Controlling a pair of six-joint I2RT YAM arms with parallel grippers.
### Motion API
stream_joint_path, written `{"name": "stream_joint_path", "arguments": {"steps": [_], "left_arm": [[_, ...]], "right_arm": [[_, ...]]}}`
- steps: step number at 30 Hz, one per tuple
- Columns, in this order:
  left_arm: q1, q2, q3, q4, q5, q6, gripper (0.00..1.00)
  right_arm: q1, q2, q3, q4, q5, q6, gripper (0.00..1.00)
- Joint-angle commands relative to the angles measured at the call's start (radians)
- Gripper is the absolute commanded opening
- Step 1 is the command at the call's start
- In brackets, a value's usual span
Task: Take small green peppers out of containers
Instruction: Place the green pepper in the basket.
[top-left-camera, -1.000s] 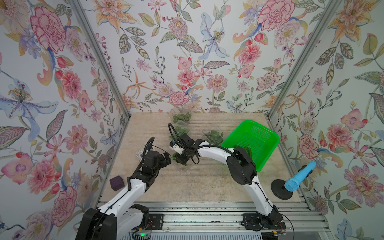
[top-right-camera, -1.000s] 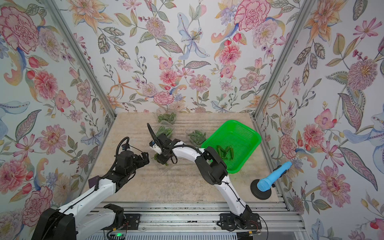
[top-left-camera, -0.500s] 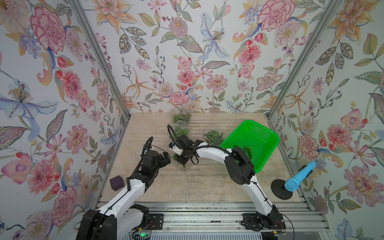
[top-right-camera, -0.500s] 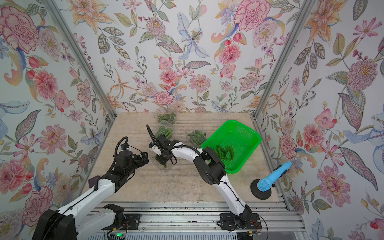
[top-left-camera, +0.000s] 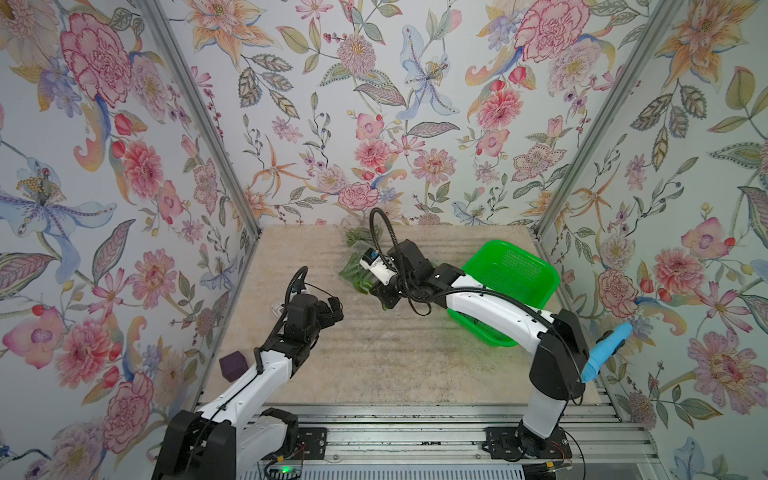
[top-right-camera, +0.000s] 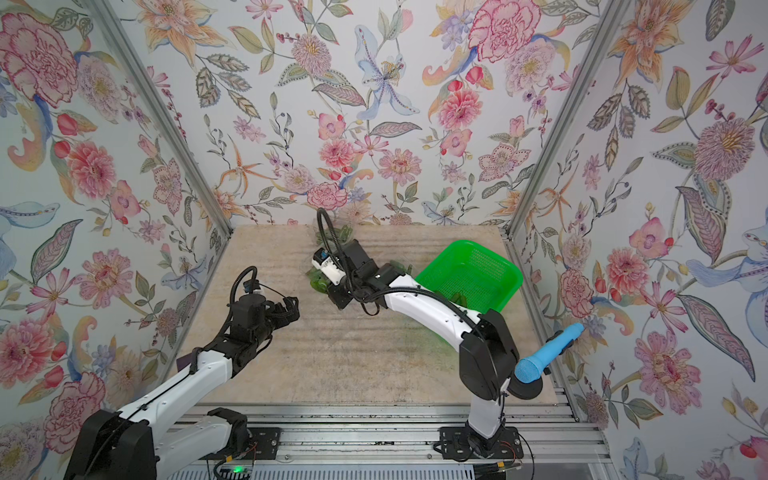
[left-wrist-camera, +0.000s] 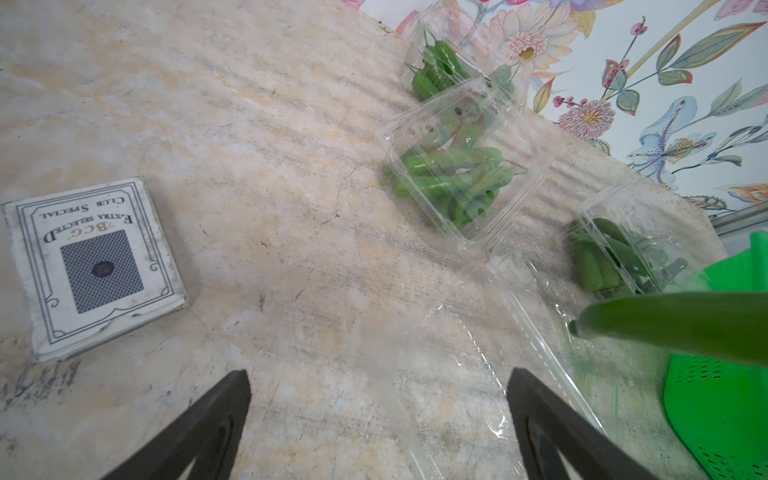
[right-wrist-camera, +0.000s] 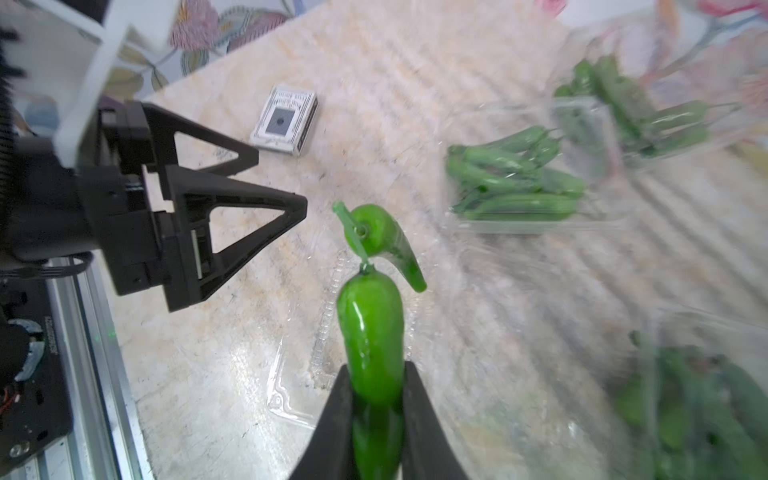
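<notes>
Right gripper (right-wrist-camera: 376, 370) is clamped on one pepper (right-wrist-camera: 372, 328), pinched round its middle, free end pointing away from the wrist, lifted clear of the tabletop (right-wrist-camera: 208, 353). A second pepper (right-wrist-camera: 384, 239) sits right at that end, its pale stem touching it. Can't tell if it's snagged and riding along or just lying behind. Under the pair lies the empty container (right-wrist-camera: 299, 374), flopped open flat, no peppers in it. The three other containers are loaded: the middle one (left-wrist-camera: 457, 166), the one near the back wall (left-wrist-camera: 451, 58), and the one just beside the green basket (left-wrist-camera: 623, 253). They look shut, but clear plastic makes that a weak call. Left gripper (left-wrist-camera: 378, 374) is spread wide, holding nothing, hovering near the empty container and aimed at the held pepper. My read: this is the lift-out, with one container of four emptied. Next move should be a swing over to the basket (top-left-camera: 515, 270) and a release above it, staying clear of the container parked beside it. If the second pepper is only snagged it may drop on the way. After that a shut one needs opening, probably one gripper pinning while its partner pries. Hard to see: the right wrist view is smeared on its far side. In both top views the right arm (top-left-camera: 490, 303) covers the grip and part of the basket, so only a few dark green bits (top-right-camera: 459, 297) show in there. Card box (left-wrist-camera: 91, 266) and purple block (top-left-camera: 232, 365) sit off by the left arm (top-left-camera: 266, 370).
</notes>
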Motion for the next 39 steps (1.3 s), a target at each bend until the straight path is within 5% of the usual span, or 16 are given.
{"name": "stream_joint_path", "arguments": {"steps": [1, 9, 17, 23, 28, 31, 39], "left_arm": [[-0.041, 0.07, 0.116, 0.0, -0.011, 0.028, 1.0], [-0.208, 0.383, 0.414, 0.012, -0.021, 0.042, 1.0], [-0.286, 0.698, 0.613, 0.137, 0.101, -0.065, 1.0], [-0.311, 0.846, 0.732, 0.159, 0.147, -0.099, 1.0], [-0.314, 0.887, 0.774, 0.12, 0.136, -0.09, 1.0], [-0.314, 0.886, 0.763, 0.085, 0.13, -0.089, 1.0], [-0.314, 0.831, 0.637, 0.083, 0.127, -0.099, 1.0]], "right_arm": [[-0.101, -0.071, -0.114, 0.012, 0.037, 0.056, 0.08], [-0.435, -0.248, -0.386, 0.075, 0.085, 0.151, 0.09], [-0.676, -0.246, -0.549, 0.103, 0.111, 0.238, 0.09], [-0.74, -0.195, -0.583, 0.101, 0.156, 0.26, 0.12], [-0.748, -0.213, -0.575, 0.099, 0.114, 0.264, 0.43], [-0.732, -0.228, -0.522, 0.103, 0.097, 0.254, 0.5], [-0.62, -0.014, -0.178, 0.118, 0.033, 0.19, 0.53]]}}
